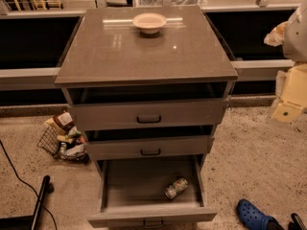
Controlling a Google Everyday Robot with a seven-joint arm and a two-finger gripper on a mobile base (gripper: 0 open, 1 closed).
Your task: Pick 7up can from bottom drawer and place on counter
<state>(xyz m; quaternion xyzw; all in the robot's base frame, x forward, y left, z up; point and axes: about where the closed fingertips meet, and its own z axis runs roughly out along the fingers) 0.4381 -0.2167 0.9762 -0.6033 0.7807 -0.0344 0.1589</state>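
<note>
**Drawer cabinet, bottom drawer open, one can inside**

Item 1. Small silver-and-green metal drink can [176, 188], with a touch of red on its side. It lies tipped over on the floor of the drawer, set at a slant, its pale silver end towards the front left. It sits in the right half, near the right wall.

Item 2. Deep grey bottom drawer [134, 181], lowest of three, pulled well out. It has a flat grey front with a small dark handle at the lower edge of the view. Item 1 is its only visible content.

Item 3. Glossy grey-brown square surface [120, 56] on top of the cabinet, wider than the drawers. It carries a shallow pale round bowl [149, 22] near the rear edge, centred.

Item 4. Shallow grey top drawer [148, 113] and shallow grey middle drawer [150, 147], each with a dark handle and each drawn out a little.

Item 5. Pale, blurred tool [276, 34] at the right edge of the view, well above the level of the surface and well apart from the can. How far open it is, or whether it has hold of anything: cannot tell.

Item 6. On the speckled floor [249, 162]: a dark wire basket of packets [64, 139] left of the cabinet, a black cable [19, 176] at far left, and a blue perforated clog [254, 215] at lower right.
</note>
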